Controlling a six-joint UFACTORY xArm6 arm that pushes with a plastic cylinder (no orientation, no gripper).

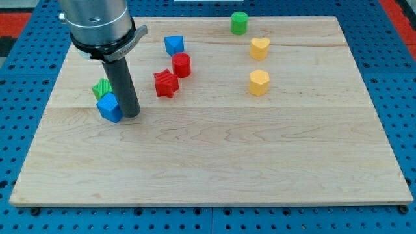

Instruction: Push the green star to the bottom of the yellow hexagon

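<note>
The green star (101, 88) lies at the board's left, partly hidden behind a blue cube (109, 107) that touches its lower right side. My tip (130, 114) rests on the board just right of the blue cube, touching or nearly touching it, and lower right of the green star. The yellow hexagon (259, 82) sits far to the view's right, at about the star's height.
A red star (166, 84) and a red cylinder (181, 65) lie between the green star and the hexagon. A blue block (174, 45) sits above them. A yellow heart (259, 48) and a green cylinder (240, 23) sit above the hexagon. The wooden board (214, 162) has blue pegboard around it.
</note>
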